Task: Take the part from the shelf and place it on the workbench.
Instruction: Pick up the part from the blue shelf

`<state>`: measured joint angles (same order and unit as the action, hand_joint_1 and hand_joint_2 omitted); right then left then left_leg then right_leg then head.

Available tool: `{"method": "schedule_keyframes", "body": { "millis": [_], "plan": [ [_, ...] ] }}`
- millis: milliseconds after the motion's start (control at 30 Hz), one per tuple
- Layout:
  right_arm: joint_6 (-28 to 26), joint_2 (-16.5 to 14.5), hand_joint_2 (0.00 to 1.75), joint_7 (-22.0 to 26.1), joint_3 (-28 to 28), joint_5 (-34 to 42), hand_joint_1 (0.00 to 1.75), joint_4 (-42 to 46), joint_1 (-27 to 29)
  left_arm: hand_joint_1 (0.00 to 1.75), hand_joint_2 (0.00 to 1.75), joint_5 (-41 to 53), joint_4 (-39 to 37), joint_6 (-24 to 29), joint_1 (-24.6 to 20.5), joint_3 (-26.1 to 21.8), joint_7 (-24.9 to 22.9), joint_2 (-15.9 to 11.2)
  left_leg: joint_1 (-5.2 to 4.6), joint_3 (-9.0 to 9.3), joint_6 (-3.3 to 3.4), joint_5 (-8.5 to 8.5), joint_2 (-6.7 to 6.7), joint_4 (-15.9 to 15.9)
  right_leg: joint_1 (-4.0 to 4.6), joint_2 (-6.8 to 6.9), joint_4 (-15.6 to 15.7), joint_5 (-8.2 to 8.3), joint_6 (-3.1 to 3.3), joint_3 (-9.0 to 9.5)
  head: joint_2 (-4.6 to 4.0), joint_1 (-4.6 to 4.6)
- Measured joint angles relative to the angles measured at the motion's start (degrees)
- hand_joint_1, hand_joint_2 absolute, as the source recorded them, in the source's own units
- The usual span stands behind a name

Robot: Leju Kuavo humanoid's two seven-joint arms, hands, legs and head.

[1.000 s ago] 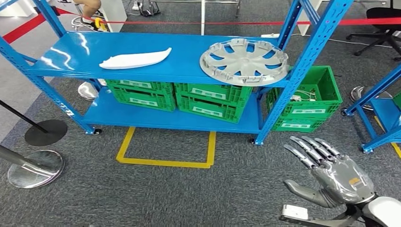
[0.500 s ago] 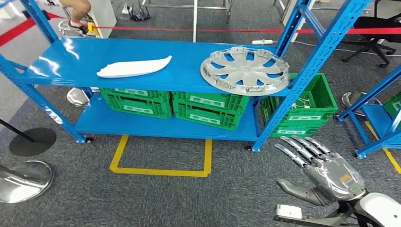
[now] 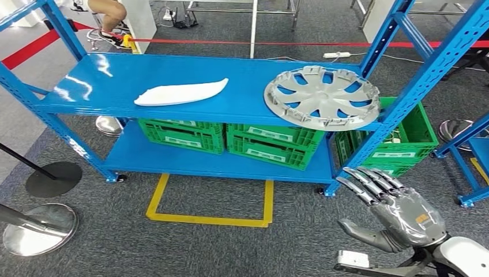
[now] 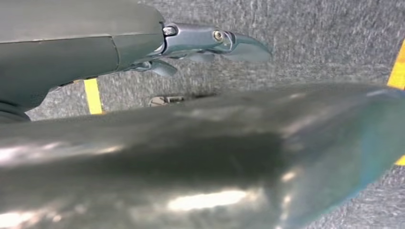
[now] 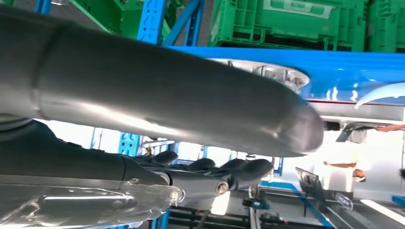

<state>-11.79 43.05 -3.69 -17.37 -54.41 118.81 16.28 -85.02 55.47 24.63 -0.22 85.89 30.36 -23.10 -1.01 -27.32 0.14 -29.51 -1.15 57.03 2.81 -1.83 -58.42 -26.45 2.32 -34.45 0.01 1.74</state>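
Observation:
On the upper board of the blue shelf (image 3: 115, 78) lie a white elongated part (image 3: 181, 92) and, to its right, a silver wheel cover (image 3: 321, 97) overhanging the front edge. My right hand (image 3: 401, 213) hovers high over the carpet, in front of the shelf's right post, with fingers spread and nothing in it. In the right wrist view the right hand (image 5: 167, 95) points toward the wheel cover's rim (image 5: 274, 71) and the white part's tip (image 5: 382, 93). My left hand (image 4: 210, 40) hangs over the grey carpet with fingers stretched out and holds nothing.
Green crates (image 3: 271, 141) fill the lower board, another green crate (image 3: 406, 135) stands right of the post. A yellow floor frame (image 3: 210, 216) lies before the shelf. Stanchion bases (image 3: 34, 228) stand at left, a second blue rack (image 3: 473, 150) at right, a person (image 3: 106, 11) behind.
The camera has shifted: the whole shelf now sits further right and slightly lower in the picture. My right hand stays spread at the same place in the picture.

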Motion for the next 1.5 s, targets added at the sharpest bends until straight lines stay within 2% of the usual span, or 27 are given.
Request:
{"method": "schedule_keyframes", "body": {
  "millis": [67,100,200,233,267,300,367,433,533,600,700,767,800,900,933,967,1067,1100,1133,1200,1267,1300,1333,1400,1433,1467,1500],
  "plan": [
    [0.01,-0.06,0.00,0.00,-0.03,0.01,0.00,0.00,-0.05,0.00,0.00,0.00,0.16,0.00,0.06,-0.01,0.00,-0.16,-0.07,0.13,-0.45,-0.41,0.10,1.85,-0.38,0.35,0.82,0.71,-0.26,1.97,0.00,-0.11],
    [0.01,-0.08,0.00,0.00,-0.04,0.01,0.00,0.00,-0.06,0.00,0.00,0.00,0.23,0.02,-0.01,-0.01,0.00,-0.26,-0.04,-0.96,-0.75,-1.06,0.18,4.10,-0.59,0.48,1.08,0.71,-0.31,2.86,0.00,-0.23],
    [0.01,-0.11,0.00,0.00,-0.13,0.01,0.00,0.00,-0.07,0.00,0.00,0.00,0.31,0.06,-0.07,-0.03,0.00,-0.43,0.25,-8.04,-1.56,-4.98,0.34,13.62,-0.88,0.64,1.36,-0.30,-0.25,4.05,-0.01,-0.47],
    [0.01,-0.12,0.00,0.00,-0.16,0.01,0.00,0.00,-0.05,0.00,0.00,0.00,0.31,0.07,0.04,-0.01,0.00,-0.45,0.32,-9.94,-1.74,-5.95,0.36,15.11,-0.98,0.63,1.42,-0.77,-0.27,4.57,-0.01,-0.49],
    [0.01,-0.13,0.00,0.00,-0.19,0.01,0.00,0.00,-0.05,0.00,0.00,0.00,0.31,0.07,0.15,0.01,0.00,-0.47,0.37,-10.99,-1.90,-5.82,0.37,14.88,-1.11,0.61,1.47,-1.31,-0.36,5.26,-0.01,-0.49],
    [0.01,-0.13,0.00,0.00,-0.20,0.07,0.00,0.00,-0.06,0.00,0.00,0.00,0.31,0.10,0.24,0.03,0.00,-0.50,0.42,-11.26,-2.07,-4.54,0.37,13.24,-1.27,0.59,1.49,-1.91,-0.49,6.02,-0.01,-0.49],
    [0.08,-0.14,0.00,0.02,-0.21,0.44,0.00,0.00,-0.12,0.00,0.00,0.00,0.34,0.42,0.30,0.04,0.00,-0.52,0.79,-10.31,-2.55,1.18,0.48,6.67,-1.49,0.60,1.38,-3.36,-1.00,7.58,-0.01,-0.57],
    [0.20,-0.17,0.00,0.08,-0.20,0.90,0.00,-0.01,-0.13,0.00,0.00,0.00,0.55,1.08,0.26,0.06,-0.01,-0.51,1.22,-9.33,-2.52,5.23,1.07,1.89,-1.34,0.53,1.50,-5.04,-1.60,8.59,-0.01,-0.71],
    [0.28,-0.24,0.00,0.25,-0.17,1.36,0.00,-0.02,-0.21,0.00,0.00,-0.03,1.28,2.08,0.28,0.04,0.03,-0.57,1.55,-8.54,-1.38,5.85,1.21,1.01,-1.11,0.51,1.36,-6.15,-2.28,9.95,0.00,-0.41],
    [0.31,-0.27,0.00,0.37,-0.18,1.66,0.00,-0.02,-0.35,0.00,0.00,-0.07,1.78,2.56,0.33,0.03,0.11,-0.78,1.74,-7.67,-0.59,5.54,1.13,1.03,-1.28,0.86,-1.51,-6.87,-3.08,8.76,0.00,-0.16],
    [0.38,-0.41,0.00,0.51,-0.25,1.93,0.00,-0.04,-0.49,0.00,0.00,-0.12,2.40,3.03,0.35,0.03,0.27,-1.29,1.77,-6.61,0.05,4.55,1.11,1.02,-1.97,1.35,-11.52,-10.42,-4.32,1.74,0.00,0.09],
    [0.56,-0.58,0.00,0.63,-0.28,2.25,0.00,-0.09,-0.48,0.00,0.00,-0.13,2.93,3.39,0.47,0.04,0.33,-1.66,1.76,-5.56,0.09,3.54,1.07,1.02,-2.29,1.39,-14.04,-11.80,-4.45,-1.85,-0.01,0.13],
    [0.71,-0.68,0.00,0.71,-0.29,2.48,0.00,-0.12,-0.50,0.00,0.00,-0.13,3.38,3.70,0.55,0.05,0.33,-1.90,1.74,-4.81,0.07,2.99,1.05,1.01,-2.34,1.40,-12.65,-10.74,-4.32,-2.36,-0.01,0.14],
    [1.19,-0.98,0.00,0.95,-0.32,3.09,0.00,-0.23,-0.80,0.00,0.00,-0.13,5.37,5.17,0.61,0.14,0.36,-2.73,1.70,-2.74,-0.22,1.47,0.97,0.84,-2.00,1.45,-3.58,-2.32,-3.15,-1.20,-0.01,0.13],
    [1.31,-1.06,0.00,1.02,-0.32,3.22,0.00,-0.27,-0.96,0.00,0.00,-0.13,6.04,5.65,0.55,0.16,0.40,-2.97,1.73,-2.35,-0.51,1.05,0.93,0.70,-1.77,1.47,-1.73,-0.62,-2.76,-0.80,-0.01,0.20],
    [1.39,-1.15,0.00,1.08,-0.31,3.36,0.00,-0.31,-1.08,0.00,0.00,-0.14,6.68,6.10,0.51,0.20,0.44,-3.17,1.75,-1.94,-0.86,0.90,0.89,0.79,-1.55,1.42,-0.70,0.17,-2.41,-0.56,-0.01,0.28],
    [1.52,-1.39,0.00,1.20,-0.28,3.80,0.00,-0.35,-1.34,0.00,0.00,-0.17,8.12,7.16,0.45,0.24,0.74,-3.64,1.87,-1.01,-1.86,0.76,0.93,1.63,-1.52,1.27,0.67,0.46,-1.65,1.46,0.01,0.40],
    [1.56,-1.49,0.00,1.23,-0.28,3.93,0.00,-0.36,-1.43,0.00,0.00,-0.19,8.51,7.35,0.38,0.25,0.86,-3.80,1.88,-1.53,-2.07,0.25,0.95,2.91,-1.62,1.29,0.97,0.58,-1.49,2.32,0.01,0.22],
    [1.59,-1.61,0.00,1.27,-0.28,4.06,0.00,-0.36,-1.50,0.00,0.00,-0.20,8.85,7.53,0.28,0.26,0.96,-3.98,1.88,-2.79,-2.24,-0.69,0.95,5.19,-1.73,1.30,1.21,0.65,-1.33,3.02,0.01,0.09],
    [1.70,-1.90,0.00,1.35,-0.30,4.38,0.00,-0.42,-1.55,0.00,0.00,-0.25,9.32,7.81,0.23,0.28,1.11,-4.31,1.83,-7.18,-2.59,-3.43,0.95,11.60,-1.70,1.30,1.29,0.18,-0.99,3.58,-0.01,-0.17],
    [1.81,-2.20,0.00,1.48,-0.32,4.77,0.00,-0.53,-1.53,0.00,0.00,-0.31,9.63,8.06,0.45,0.36,1.25,-4.57,1.84,-10.91,-2.84,-5.06,0.95,15.00,-1.69,1.18,1.29,-0.59,-0.81,4.23,-0.01,-0.15],
    [1.88,-2.34,0.00,1.55,-0.33,4.91,0.00,-0.58,-1.53,0.00,0.00,-0.32,9.78,8.15,0.54,0.43,1.31,-4.68,1.84,-11.61,-2.89,-4.40,0.96,14.29,-1.70,1.11,1.29,-1.04,-0.84,4.74,-0.01,-0.16],
    [1.93,-2.49,0.00,1.61,-0.33,5.00,0.00,-0.63,-1.53,0.00,0.00,-0.33,9.95,8.22,0.59,0.48,1.38,-4.78,1.84,-11.45,-2.86,-2.24,0.96,11.88,-1.72,1.07,1.29,-1.58,-0.92,5.43,-0.01,-0.16],
    [2.04,-2.74,0.00,1.67,-0.34,5.10,0.00,-0.72,-1.56,0.00,0.00,-0.35,10.26,8.29,0.60,0.58,1.51,-4.98,1.83,-10.27,-2.63,3.87,1.00,5.20,-1.63,1.05,1.10,-2.88,-1.29,6.52,-0.01,-0.22],
    [2.08,-2.82,0.00,1.68,-0.34,5.14,0.00,-0.76,-1.58,0.00,0.00,-0.36,10.39,8.31,0.61,0.64,1.56,-5.08,1.81,-9.77,-2.38,6.05,1.05,2.63,-1.50,1.03,1.00,-3.52,-1.55,6.77,-0.01,-0.25],
    [2.11,-2.86,0.00,1.68,-0.32,5.17,0.00,-0.79,-1.60,0.00,0.00,-0.37,10.51,8.31,0.65,0.71,1.62,-5.14,1.80,-9.57,-2.12,7.09,1.08,1.17,-1.38,1.00,0.91,-4.07,-1.84,7.04,-0.01,-0.21],
    [2.14,-2.89,0.00,1.68,-0.31,5.21,0.00,-0.82,-1.63,0.00,0.00,-0.38,10.63,8.31,0.66,0.78,1.68,-5.19,1.79,-9.53,-1.82,7.06,1.10,0.58,-1.25,0.95,0.80,-4.40,-2.12,7.48,-0.01,-0.15]
  ]
}}
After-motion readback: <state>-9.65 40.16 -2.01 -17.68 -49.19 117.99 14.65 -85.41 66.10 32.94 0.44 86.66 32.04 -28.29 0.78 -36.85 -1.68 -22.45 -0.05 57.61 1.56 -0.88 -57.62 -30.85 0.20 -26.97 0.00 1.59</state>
